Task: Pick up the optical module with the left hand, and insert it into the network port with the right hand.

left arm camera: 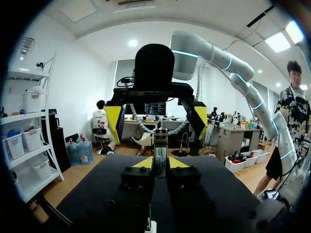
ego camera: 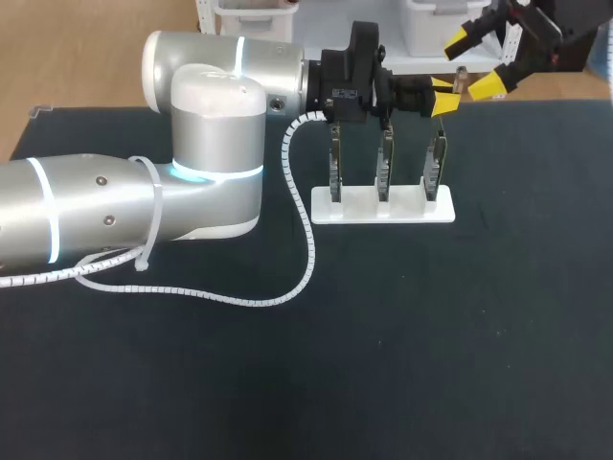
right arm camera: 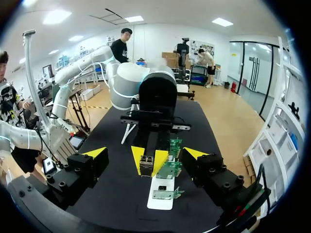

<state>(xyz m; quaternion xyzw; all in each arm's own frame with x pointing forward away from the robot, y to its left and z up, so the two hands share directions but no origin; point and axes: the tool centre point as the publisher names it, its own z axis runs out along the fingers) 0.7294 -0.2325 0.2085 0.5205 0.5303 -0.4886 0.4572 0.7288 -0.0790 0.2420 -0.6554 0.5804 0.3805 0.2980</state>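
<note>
Yellow-tipped left hand (ego camera: 443,96) grips the optical module (left arm camera: 160,156), pointing it toward 3 o'clock so the wide-open right hand (ego camera: 476,63) can take it.

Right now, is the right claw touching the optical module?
Apart. In the right wrist view the right claw stands wide open, with clear gaps on both sides of the optical module gripped in the left claw.

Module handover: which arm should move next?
Right, probably. The left gripper is shut on the module; the right gripper sits open just ahead of it, facing it.
</note>
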